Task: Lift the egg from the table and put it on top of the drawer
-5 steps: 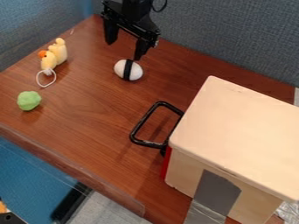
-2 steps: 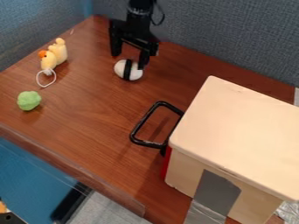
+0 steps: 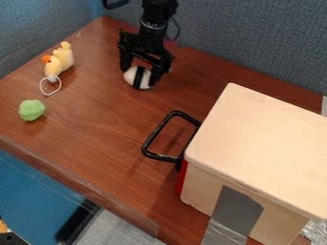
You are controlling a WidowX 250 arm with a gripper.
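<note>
- Nearest, at the lower right of the frame, stands the drawer (image 3: 262,143), a pale wooden box with a broad flat top; this is where the egg should end up. A rounded egg could roll off that bare surface if it is let go too high or too close to an edge.
- Left of the box, its black handle (image 3: 157,130) juts out over the desk (image 3: 96,115). A carry that stays too low could knock the egg against this bar or the box's upper edge.
- At the left side of the frame lies a green lumpy toy (image 3: 31,110), and farther back a yellow plush toy (image 3: 59,62) with a white loop of cord. Both sit well apart from the egg, so they seem a small risk.
- In the upper middle of the frame the egg (image 3: 138,77), white with 1 black band, rests on the desk.
- The hand (image 3: 140,78) is open over it, its 2 fingers spread to either side of the shell; no firm grip shows. Closing off-centre could make the smooth shell squirt out or turn, and a lift before the fingers bite would leave it behind.
- Farthest back rises the grey partition (image 3: 249,43), close behind the arm.
</note>
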